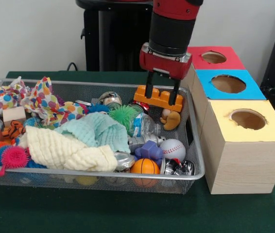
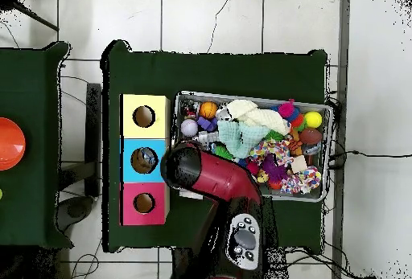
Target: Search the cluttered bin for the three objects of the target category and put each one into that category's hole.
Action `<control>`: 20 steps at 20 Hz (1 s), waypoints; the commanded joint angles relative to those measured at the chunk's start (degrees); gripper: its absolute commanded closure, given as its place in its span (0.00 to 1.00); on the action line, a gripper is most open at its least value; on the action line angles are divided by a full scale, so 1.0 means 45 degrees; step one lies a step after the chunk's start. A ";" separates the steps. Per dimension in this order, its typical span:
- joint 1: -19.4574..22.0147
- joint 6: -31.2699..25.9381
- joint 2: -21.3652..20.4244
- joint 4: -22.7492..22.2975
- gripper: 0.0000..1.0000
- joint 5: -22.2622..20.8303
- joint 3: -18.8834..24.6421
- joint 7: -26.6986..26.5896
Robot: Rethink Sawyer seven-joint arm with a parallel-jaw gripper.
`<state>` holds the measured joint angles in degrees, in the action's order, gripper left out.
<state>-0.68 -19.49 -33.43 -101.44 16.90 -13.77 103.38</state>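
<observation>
An orange toy block (image 1: 159,97) is below the gripper (image 1: 162,92), its two fingers spread over the block at the far right end of the wire mesh bin (image 1: 196,160); beside the bin, the red box (image 1: 210,57), blue box (image 1: 229,83) and yellow box (image 1: 247,121) are being left untouched

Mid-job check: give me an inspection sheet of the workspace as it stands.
Surface: green table cloth, wire bin on it.
Job's things: three boxes with holes, red, blue, yellow, beside the bin.
Clutter: orange block, basketball, baseball, cloths, spiky balls.
Hand: hand open, fingers above the orange block.
Cables: black cable on the floor.
Surroundings: second table with an orange dish.
</observation>
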 commanded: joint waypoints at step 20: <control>-0.0182 0.2251 0.0296 -0.3115 0.00 0.5126 -0.1409 1.0755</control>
<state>-6.43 -14.27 -32.98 -110.99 36.66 -22.73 137.87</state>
